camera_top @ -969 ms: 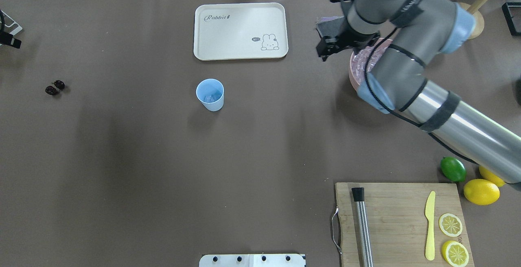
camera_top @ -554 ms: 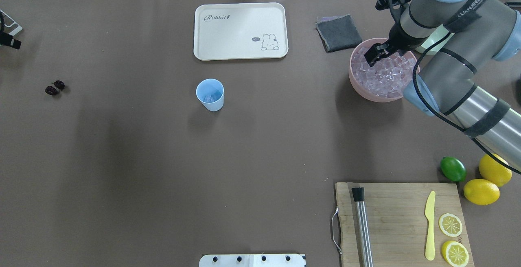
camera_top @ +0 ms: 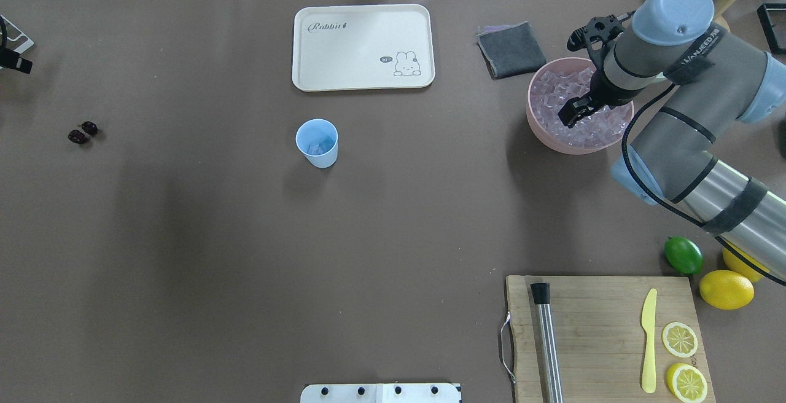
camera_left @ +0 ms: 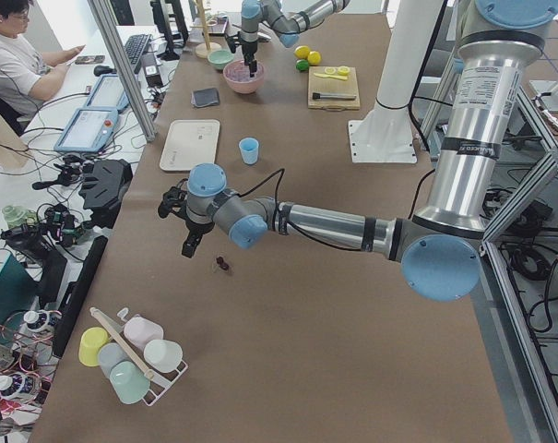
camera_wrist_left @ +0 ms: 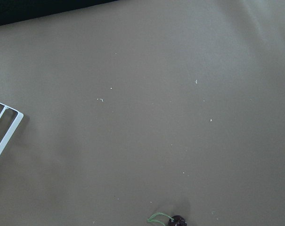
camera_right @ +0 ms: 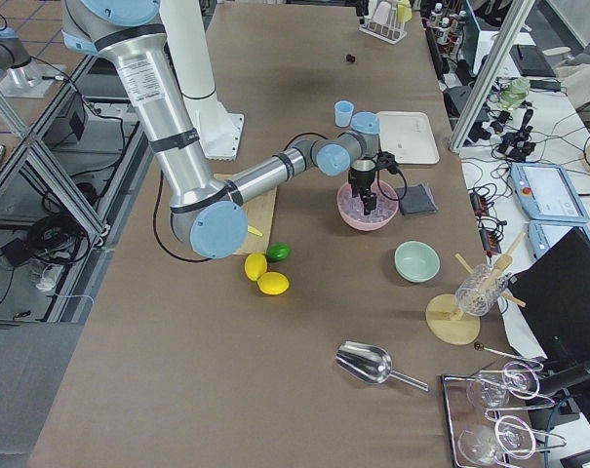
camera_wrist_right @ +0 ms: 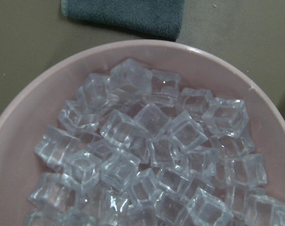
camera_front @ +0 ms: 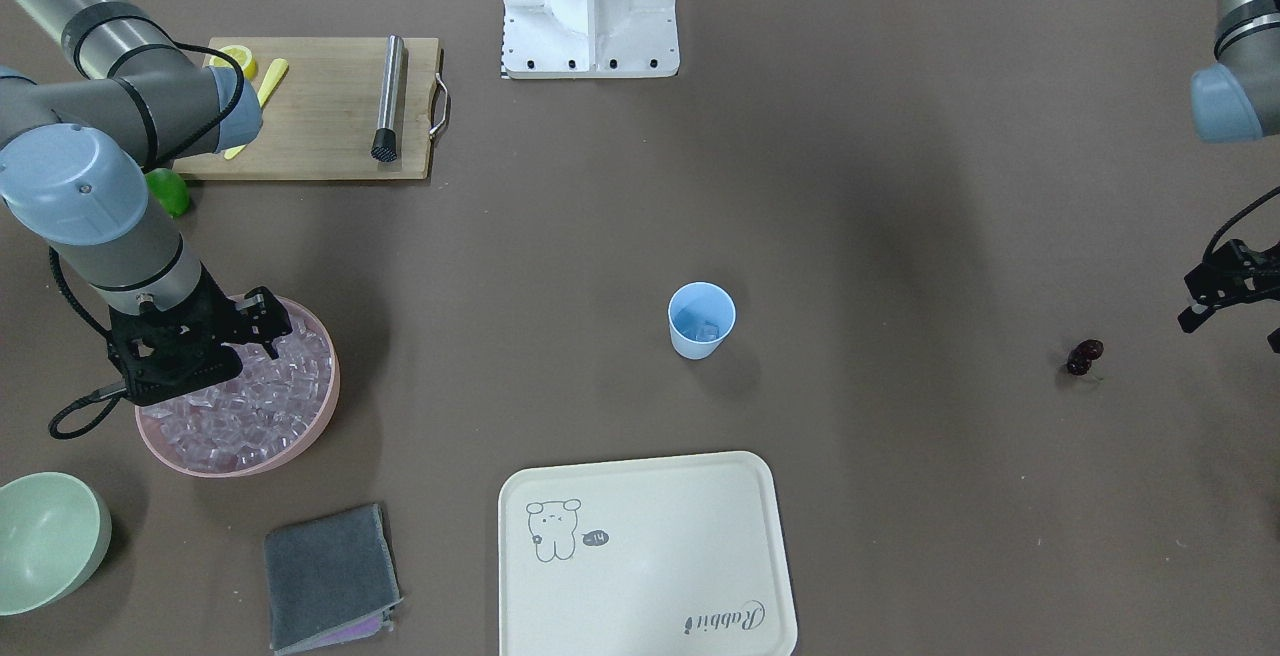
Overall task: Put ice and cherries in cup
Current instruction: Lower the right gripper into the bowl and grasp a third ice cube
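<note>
Overhead exterior: right gripper [camera_top: 570, 113] hangs over the pink bowl [camera_top: 540, 136], tips above the ice [camera_top: 580, 129]. The arm's wrist covers part of the bowl. Jaw spacing not readable here or from the front; cannot tell. The right wrist view shows only cubes, no fingers, and a grey cloth [camera_wrist_right: 123, 14] cut off at the top.

Cup [camera_top: 317, 143] stands upright mid-table, well apart from the bowl; a few pale cubes show faintly inside.

Cherries [camera_top: 82, 132] lie on the table far left. Left gripper [camera_front: 1225, 301] is near them, clipped by the frame edge; spacing unreadable.
</note>
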You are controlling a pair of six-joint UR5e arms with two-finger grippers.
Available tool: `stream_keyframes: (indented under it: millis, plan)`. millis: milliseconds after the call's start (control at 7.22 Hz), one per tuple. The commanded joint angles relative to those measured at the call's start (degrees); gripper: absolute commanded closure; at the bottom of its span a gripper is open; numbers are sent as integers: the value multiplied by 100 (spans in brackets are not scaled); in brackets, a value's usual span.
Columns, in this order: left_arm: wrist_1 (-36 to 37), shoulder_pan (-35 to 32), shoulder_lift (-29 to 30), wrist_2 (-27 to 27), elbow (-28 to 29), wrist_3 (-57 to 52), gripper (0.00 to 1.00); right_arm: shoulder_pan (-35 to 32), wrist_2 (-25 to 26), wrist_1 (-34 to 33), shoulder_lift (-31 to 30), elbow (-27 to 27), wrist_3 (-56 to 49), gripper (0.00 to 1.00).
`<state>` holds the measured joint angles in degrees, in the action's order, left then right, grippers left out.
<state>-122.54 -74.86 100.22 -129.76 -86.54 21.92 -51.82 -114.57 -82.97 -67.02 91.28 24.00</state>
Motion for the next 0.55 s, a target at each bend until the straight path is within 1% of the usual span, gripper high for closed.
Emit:
stream_keyframes:
  millis: [0,415]
  plan:
    - [-7,6,-2,3,14,6,2,-21,-39,-27,-135,144,-797,25]
    - [-7,33,-3,3,67,6,2,-39,-31,-27,-135,118,-1072,35]
